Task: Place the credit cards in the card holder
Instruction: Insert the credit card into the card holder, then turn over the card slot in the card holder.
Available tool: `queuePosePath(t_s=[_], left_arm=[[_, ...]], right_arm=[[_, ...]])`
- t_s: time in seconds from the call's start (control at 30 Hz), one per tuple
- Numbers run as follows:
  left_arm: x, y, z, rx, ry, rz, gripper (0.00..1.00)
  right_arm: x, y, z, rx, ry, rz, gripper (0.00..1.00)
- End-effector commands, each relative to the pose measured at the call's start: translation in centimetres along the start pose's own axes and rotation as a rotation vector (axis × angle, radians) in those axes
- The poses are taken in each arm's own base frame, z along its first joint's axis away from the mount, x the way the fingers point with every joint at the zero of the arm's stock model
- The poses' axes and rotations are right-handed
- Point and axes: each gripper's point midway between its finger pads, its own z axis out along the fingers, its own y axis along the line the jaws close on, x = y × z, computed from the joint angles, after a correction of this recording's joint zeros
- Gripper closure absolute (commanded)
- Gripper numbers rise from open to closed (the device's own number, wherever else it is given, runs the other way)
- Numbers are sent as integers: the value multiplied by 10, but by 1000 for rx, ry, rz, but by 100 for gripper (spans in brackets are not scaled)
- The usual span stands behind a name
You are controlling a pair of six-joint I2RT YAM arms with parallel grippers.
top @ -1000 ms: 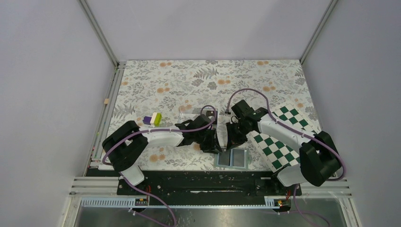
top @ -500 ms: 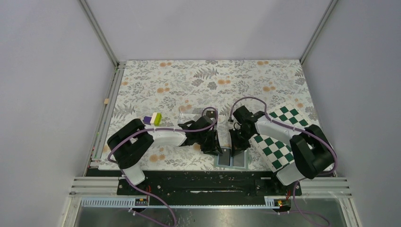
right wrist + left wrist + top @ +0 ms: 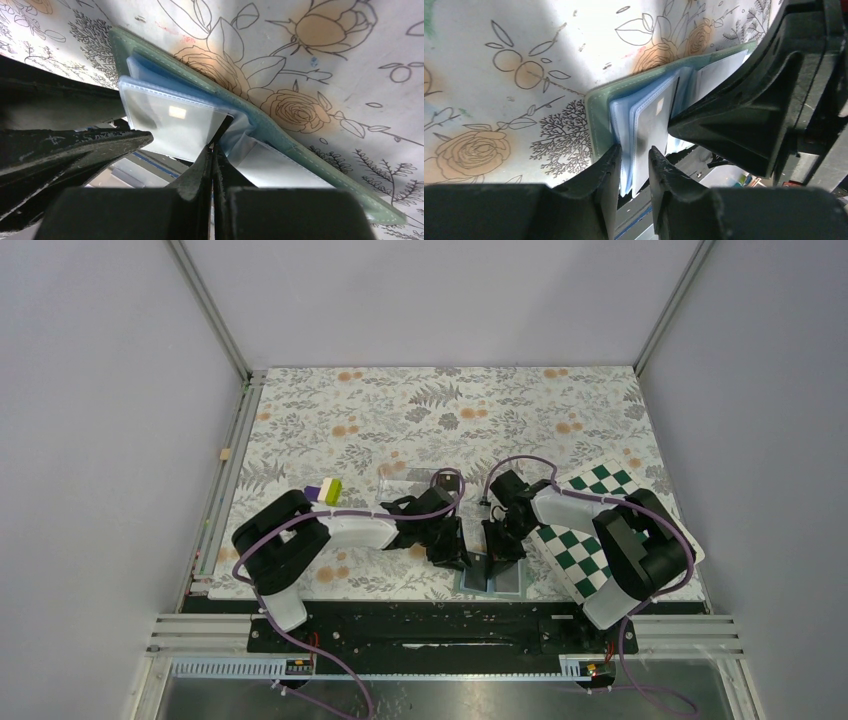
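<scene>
Closest to me, at the near edge of the floral surface (image 3: pixel 390 582), the card holder (image 3: pixel 510 583) lies open and flat. Its long axis runs left to right along that edge, and its fold runs near to far. Both arms meet right over it, the left from the left side and the right from the right, so neither has reach to make up.

The left pincer (image 3: pixel 634 152) is closed down to a narrow gap. That gap is filled by a small sheaf of the holder's clear blue-grey sleeves (image 3: pixel 644 115), which it holds lifted off the green cover. The right pincer (image 3: pixel 212 150) has its fingers pressed together with only a hairline between them, and the tips sit at the lower corner of one raised sleeve. I cannot tell whether they nip that edge or only press against it.

Inside that sleeve is a credit card (image 3: pixel 160 125), dim through the plastic, its small pale mark showing. It lies just ahead of the right pincer's tips and a little to their left in the wrist view. I judge the coming push must run along the plane of the sleeve, deeper into the pocket. I can make out only this one card.

Farther back, the chequered board (image 3: pixel 565 560) lies under the right arm. Beyond the left arm sit a clear box (image 3: pixel 410 476) and a small purple, white and yellow block (image 3: pixel 325 492).
</scene>
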Motion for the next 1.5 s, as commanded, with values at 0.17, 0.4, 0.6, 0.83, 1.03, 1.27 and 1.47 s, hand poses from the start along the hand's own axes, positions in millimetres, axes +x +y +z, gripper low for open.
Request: queuePosePath(t_s=[0.17, 0.4, 0.6, 0.83, 1.03, 1.27, 1.47], left_arm=[[-10, -57, -14, 152, -33, 62, 78], [-10, -60, -14, 127, -29, 77, 75], [-12, -55, -14, 90, -39, 74, 100], [-20, -38, -32, -60, -85, 111, 100], [-22, -63, -36, -4, -80, 102, 100], [-22, -51, -26, -167, -75, 76, 100], [-26, -35, -30, -341, -112, 106, 100]], right_arm=[[-8, 5, 1, -22, -28, -10, 100], [-12, 14, -12, -31, -59, -28, 100], [-18, 23, -34, -26, -133, -62, 100], [-24, 26, -71, 30, -244, -112, 100], [-29, 11, -93, 77, -314, -89, 100], [-34, -6, -124, 87, -424, -35, 100], [-33, -9, -126, 88, -427, -26, 100]])
